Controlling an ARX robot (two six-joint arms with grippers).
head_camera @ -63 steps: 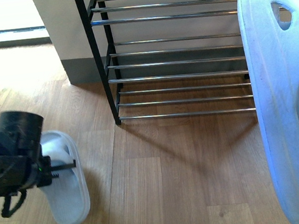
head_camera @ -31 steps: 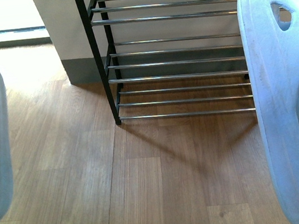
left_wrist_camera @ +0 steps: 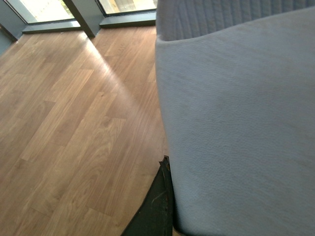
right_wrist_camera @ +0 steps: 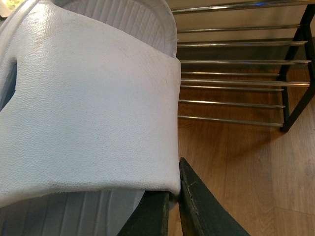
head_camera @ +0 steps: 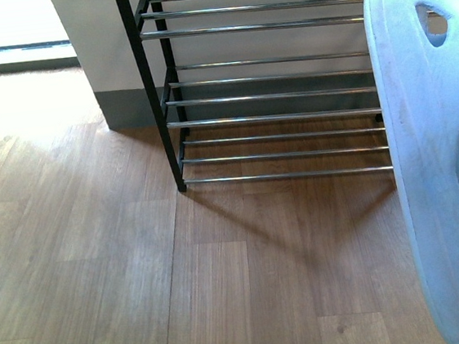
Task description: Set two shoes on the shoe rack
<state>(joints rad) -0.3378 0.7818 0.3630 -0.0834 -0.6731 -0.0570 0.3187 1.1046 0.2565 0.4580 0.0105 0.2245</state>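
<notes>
the wooden floor [head_camera: 99,260] took up most of the front view, and we saw no shoe lying on it. the shoe rack [head_camera: 269,77] stood at its far side against the wall. there was one rack, with three tiers of chrome bars in view, and no shoe rested on any bar that showed. we judged that nothing was placed yet and both placements were left to do.

we counted two shoes, both pale slide sandals; no sneakers appeared. the right-hand sandal [head_camera: 433,159] hung upright close to the front camera at the right edge, clear of the floor and short of the rack. the right wrist view showed its broad strap [right_wrist_camera: 93,113] with the rack's bars beyond. the left-hand sandal [left_wrist_camera: 236,123] filled the right half of the left wrist view, lifted above bare floor; the front view did not show it.

of the two tools, the right tool [right_wrist_camera: 172,189] had its dark fingers pinching the strap's edge. of the left tool only one finger [left_wrist_camera: 157,206] showed, pressed against the strap. the other was hidden, so we judged it pinched the left-hand sandal too.
</notes>
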